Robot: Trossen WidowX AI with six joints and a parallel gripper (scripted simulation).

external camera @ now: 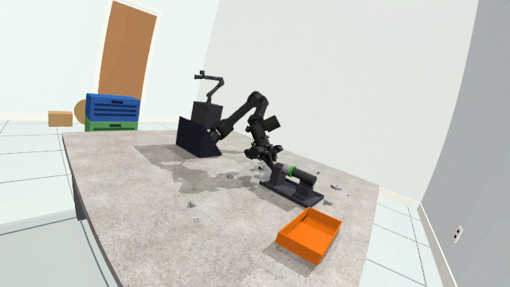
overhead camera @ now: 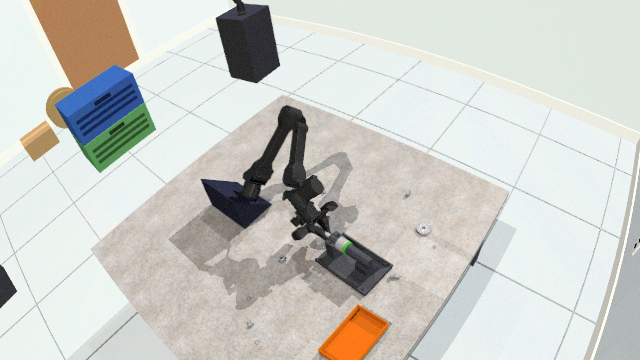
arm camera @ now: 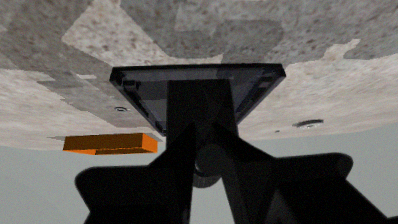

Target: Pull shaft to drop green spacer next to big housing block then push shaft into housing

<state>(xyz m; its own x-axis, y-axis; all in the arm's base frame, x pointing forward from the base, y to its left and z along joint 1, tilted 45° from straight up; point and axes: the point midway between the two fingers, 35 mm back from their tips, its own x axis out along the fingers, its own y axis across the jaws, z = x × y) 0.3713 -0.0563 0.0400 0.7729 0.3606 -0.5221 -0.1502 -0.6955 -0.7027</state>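
The green spacer sits in line on the shaft, against the big dark cylindrical housing. Pale grey spacer material lies between it and the dark upright. The spacers hide the shaft inside them. My gripper is shut on the shaft's free end, just outside the upright. Individual grey spacers cannot be told apart.
The fixture's base plate stands on the table. An orange tray is in front. A metal ring and small hardware lie around.
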